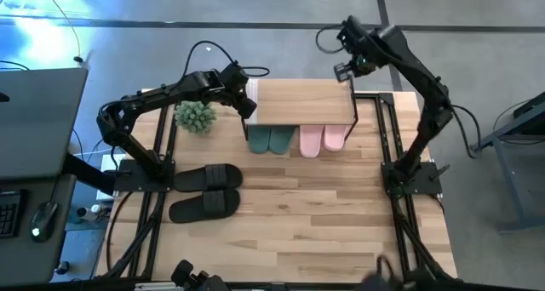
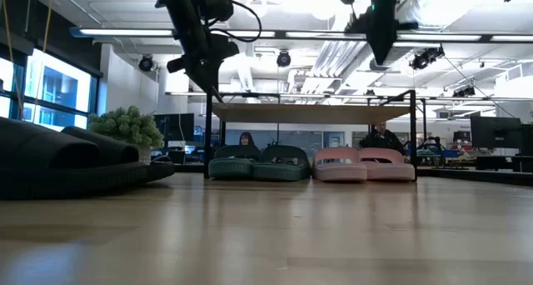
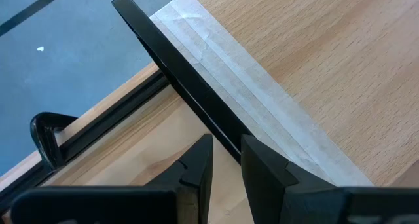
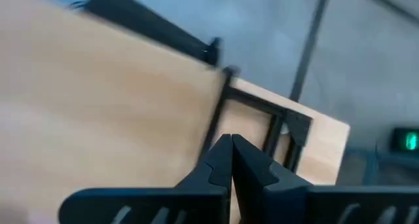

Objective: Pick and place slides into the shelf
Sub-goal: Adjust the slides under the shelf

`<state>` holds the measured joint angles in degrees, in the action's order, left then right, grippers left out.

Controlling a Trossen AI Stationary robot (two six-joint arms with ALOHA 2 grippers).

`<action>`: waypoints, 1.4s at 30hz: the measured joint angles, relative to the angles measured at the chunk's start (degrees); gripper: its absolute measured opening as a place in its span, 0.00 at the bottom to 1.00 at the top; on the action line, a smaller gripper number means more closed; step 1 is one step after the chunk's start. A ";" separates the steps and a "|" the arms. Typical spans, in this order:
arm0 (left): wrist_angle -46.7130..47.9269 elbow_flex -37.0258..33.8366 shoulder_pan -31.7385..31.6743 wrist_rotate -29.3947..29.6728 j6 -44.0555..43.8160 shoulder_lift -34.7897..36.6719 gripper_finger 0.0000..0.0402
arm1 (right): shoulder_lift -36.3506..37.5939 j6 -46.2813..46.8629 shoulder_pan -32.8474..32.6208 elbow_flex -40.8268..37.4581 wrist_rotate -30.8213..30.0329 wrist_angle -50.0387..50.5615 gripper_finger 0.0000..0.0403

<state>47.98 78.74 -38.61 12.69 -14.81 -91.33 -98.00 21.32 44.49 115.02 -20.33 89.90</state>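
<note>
Grey floor; ceiling strip lights; window at side; desk with keyboard.

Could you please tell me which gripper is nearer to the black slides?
Left. The left gripper hangs at the shelf's left edge, just beyond the black slides; the right gripper is above its far right corner.

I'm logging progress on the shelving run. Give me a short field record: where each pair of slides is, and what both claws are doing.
green slides: under the shelf, left side
pink slides: under the shelf, right of the green pair
black slides: on the table, front left, not shelved
left claw: at the shelf's left edge, fingers straddling its black frame bar
right claw: shut, empty, raised above the shelf's right rear corner
plant: left of the shelf
</note>
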 joint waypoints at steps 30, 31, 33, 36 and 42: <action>-0.32 -0.04 0.00 -0.47 -0.14 -0.04 0.17 | 12.90 2.24 -57.65 -74.61 -16.62 -71.94 0.00; -0.32 -0.04 0.00 -0.50 -0.25 -0.05 0.17 | 10.67 2.22 -57.43 -74.48 -17.13 -72.98 0.00; -0.39 -0.04 0.00 -0.52 -0.50 -0.07 0.17 | 6.71 2.24 -56.93 -73.92 -18.76 -73.83 0.00; -0.43 -0.04 0.00 -0.61 -0.50 -0.07 0.17 | 2.44 3.63 -56.40 -73.04 -21.17 -74.32 0.00; -0.41 -0.04 0.00 -0.68 -0.50 -0.07 0.17 | -0.75 4.33 -55.68 -73.02 -22.27 -75.96 0.00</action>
<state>47.57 78.70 -38.61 12.01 -15.31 -91.39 -98.75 25.64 -11.19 41.99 -42.60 13.95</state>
